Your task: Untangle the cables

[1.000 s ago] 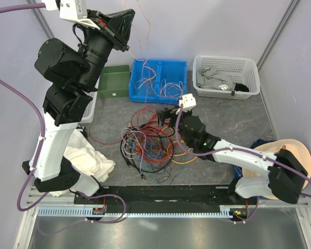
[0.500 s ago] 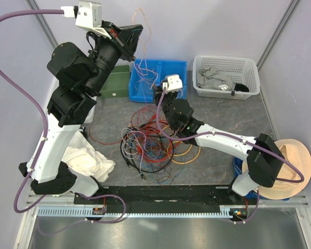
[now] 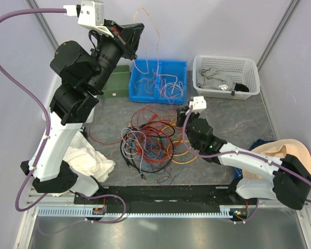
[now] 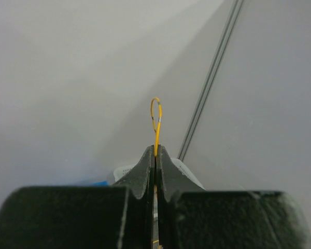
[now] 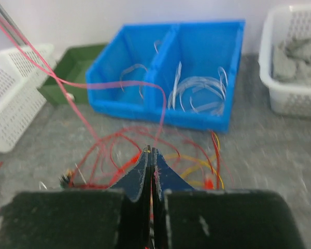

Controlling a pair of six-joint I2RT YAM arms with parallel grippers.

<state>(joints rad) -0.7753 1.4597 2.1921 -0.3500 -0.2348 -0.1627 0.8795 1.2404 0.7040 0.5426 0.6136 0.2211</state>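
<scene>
High above the tabletop (image 3: 238,119), the left gripper (image 4: 155,153) is pinching a yellow wire (image 4: 156,116) trailing down toward the cables (image 3: 147,142), where the right gripper (image 5: 150,153) (closed, hold unclear) is sitting nearer.

Cables (image 3: 150,140) look like glossy plastic-coated wire. Blue bin (image 3: 171,62) at 12 is smooth shiny plastic, basket (image 3: 249,70) at 1 matt perforated plastic, table (image 3: 238,119) dull mottled grey, cloth (image 3: 90,161) at 8 crumpled white fabric.
</scene>
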